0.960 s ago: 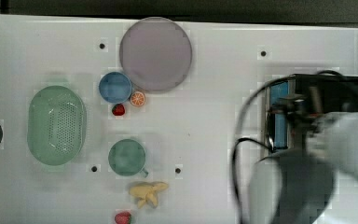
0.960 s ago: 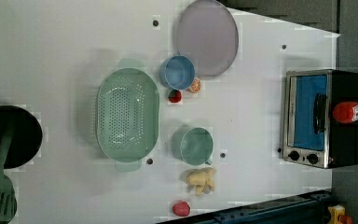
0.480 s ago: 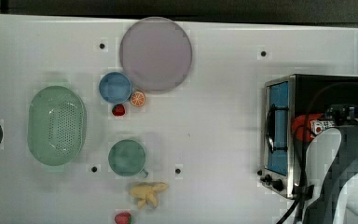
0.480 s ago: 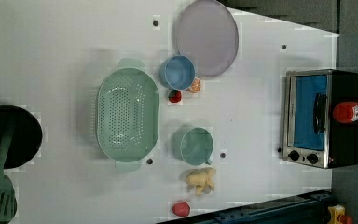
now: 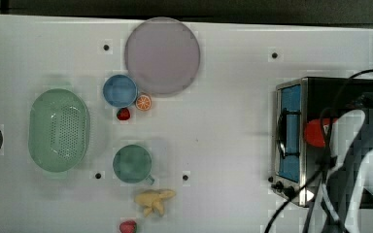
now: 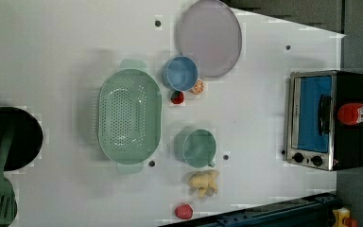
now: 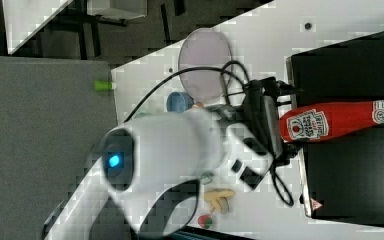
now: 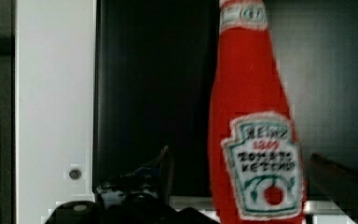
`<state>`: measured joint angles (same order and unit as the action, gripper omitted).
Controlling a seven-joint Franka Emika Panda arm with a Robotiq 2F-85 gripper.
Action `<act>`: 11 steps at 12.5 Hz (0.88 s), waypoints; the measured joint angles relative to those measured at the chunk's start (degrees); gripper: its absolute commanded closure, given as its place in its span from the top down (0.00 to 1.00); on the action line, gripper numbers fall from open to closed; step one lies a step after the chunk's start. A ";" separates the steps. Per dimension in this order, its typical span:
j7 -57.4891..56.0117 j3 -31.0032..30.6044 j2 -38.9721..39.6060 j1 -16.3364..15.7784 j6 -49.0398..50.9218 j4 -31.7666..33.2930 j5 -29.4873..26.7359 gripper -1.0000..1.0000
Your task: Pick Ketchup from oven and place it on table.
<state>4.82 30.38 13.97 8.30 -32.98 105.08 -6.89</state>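
The Ketchup [image 8: 254, 140], a red bottle with a white label, lies on its side on the black top of the oven [image 5: 291, 97]. It also shows as the Ketchup [image 7: 340, 120] in the right view, the Ketchup [image 6: 354, 113] in the left view and the Ketchup [image 5: 315, 132] in the top view. My gripper [image 7: 286, 121] is at the bottle's base end. It is open, with one dark finger [image 8: 161, 168] on either side of the bottle and a gap on both sides. The oven [image 6: 312, 113] sits at the white table's [image 5: 233, 145] right end in the top view, door shut.
On the table lie a purple plate [image 5: 162, 56], a blue bowl [image 5: 119, 90], a green colander [image 5: 58, 130], a green mug [image 5: 132, 163], a banana [image 5: 154, 200], an orange slice [image 5: 143, 102] and strawberries [image 5: 123, 114]. A black pan and green spatula [image 6: 2, 189] sit at the left view's left edge.
In the top view my arm has swung off the oven's front towards the top view's right, uncovering the oven and the red bottle. The gripper stays open.
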 measured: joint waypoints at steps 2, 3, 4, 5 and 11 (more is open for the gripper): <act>0.00 -0.17 2.90 -0.57 -0.56 1.06 -2.29 1.00; -0.07 -0.31 3.70 -0.70 -0.39 1.68 -2.22 1.00; -0.10 -0.03 4.51 -1.00 -0.81 2.35 -1.99 1.00; -0.10 0.00 4.93 -0.90 -1.12 3.19 -1.76 1.00; 0.01 0.87 5.84 0.24 -2.57 2.80 -3.76 0.63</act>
<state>4.83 31.25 19.81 8.53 -35.56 107.88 -10.65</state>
